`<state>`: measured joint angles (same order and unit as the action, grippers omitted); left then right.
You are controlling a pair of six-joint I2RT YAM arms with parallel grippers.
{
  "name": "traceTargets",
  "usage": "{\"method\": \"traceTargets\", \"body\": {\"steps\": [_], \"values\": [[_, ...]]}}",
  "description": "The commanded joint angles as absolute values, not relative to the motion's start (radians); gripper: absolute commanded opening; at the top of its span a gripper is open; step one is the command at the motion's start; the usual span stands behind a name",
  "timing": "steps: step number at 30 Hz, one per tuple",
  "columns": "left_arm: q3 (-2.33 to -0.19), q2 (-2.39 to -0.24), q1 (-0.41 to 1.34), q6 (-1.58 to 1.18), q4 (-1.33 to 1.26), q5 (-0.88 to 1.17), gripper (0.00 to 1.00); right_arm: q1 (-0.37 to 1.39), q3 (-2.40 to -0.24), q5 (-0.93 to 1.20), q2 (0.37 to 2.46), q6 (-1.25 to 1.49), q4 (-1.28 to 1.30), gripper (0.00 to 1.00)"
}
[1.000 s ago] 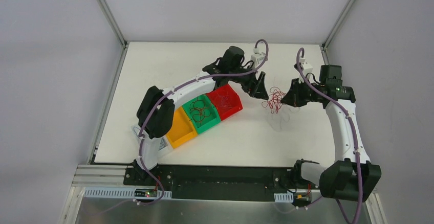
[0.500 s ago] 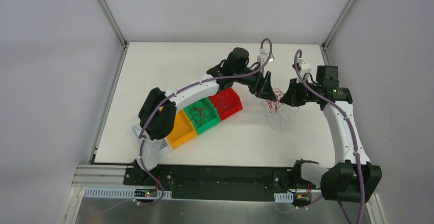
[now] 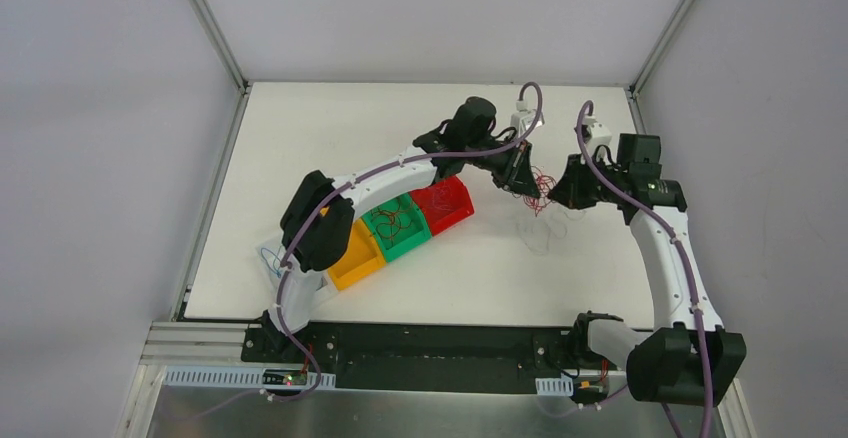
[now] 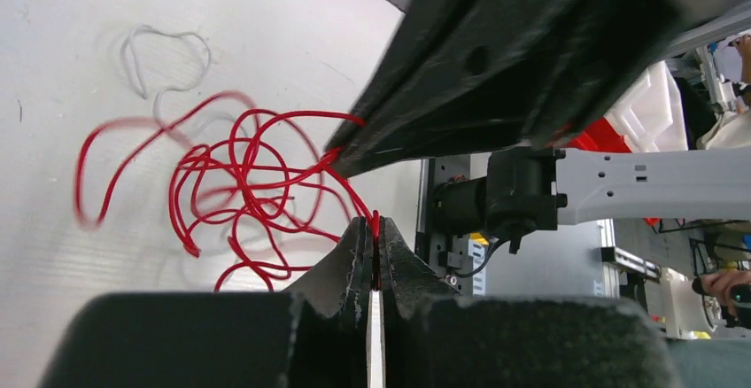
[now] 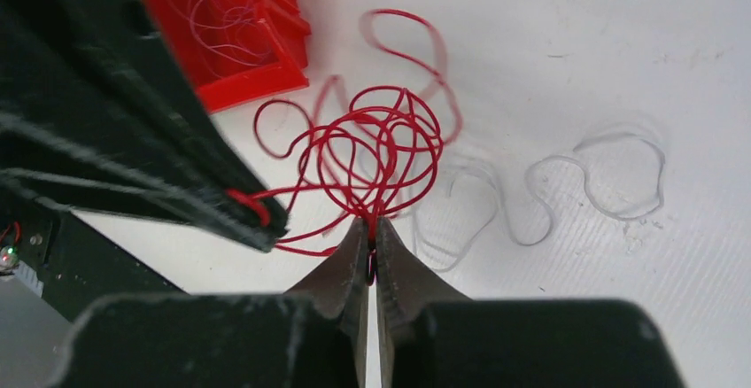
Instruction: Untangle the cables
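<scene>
Looking down from the top view, the left gripper and the right gripper meet almost tip to tip over the worktop, with the red cable bunched between them. The left arm is stretched far out past the red bin, and the right arm is bent with its forearm reaching inward. In the left wrist view, the left gripper is clamped on one strand of the red cable, whose loops spread ahead and to the left. A white cable lies apart beyond them. In the right wrist view, the right gripper is pinched closed on another strand, with the tangle directly ahead. Both arms are equally near, so the separating pull probably runs along the gripper-to-gripper line.
</scene>
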<state>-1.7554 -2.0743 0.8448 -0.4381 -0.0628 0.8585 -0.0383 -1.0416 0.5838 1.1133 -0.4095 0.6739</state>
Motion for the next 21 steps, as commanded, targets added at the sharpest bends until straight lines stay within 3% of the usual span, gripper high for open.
{"method": "traceTargets", "body": {"steps": [1, 11, 14, 17, 19, 21], "values": [[-1.806, -1.955, 0.858, -0.343, -0.092, 0.881, 0.00, -0.034, -0.988, 0.431, 1.129, -0.336, 0.555, 0.08], [-1.942, -1.838, 0.860, -0.236, -0.069, 0.904, 0.00, -0.037, -1.022, 0.372, 1.340, -0.167, 0.450, 0.15], [-1.991, -1.827, 0.861, -0.240, -0.062, 0.894, 0.00, -0.049, -1.019, 0.401, 1.356, -0.173, 0.447, 0.02], [-2.045, -1.821, 0.857, -0.235, -0.035, 0.885, 0.00, -0.095, -1.006, 0.459, 1.356, -0.185, 0.448, 0.00], [-2.067, -1.822, 0.849, -0.258, -0.028, 0.887, 0.00, -0.156, -1.014, 0.619, 1.341, -0.191, 0.475, 0.12], [-2.072, -1.824, 0.842, -0.281, -0.028, 0.893, 0.00, -0.198, -1.018, 0.765, 1.292, -0.209, 0.499, 0.36]]}}
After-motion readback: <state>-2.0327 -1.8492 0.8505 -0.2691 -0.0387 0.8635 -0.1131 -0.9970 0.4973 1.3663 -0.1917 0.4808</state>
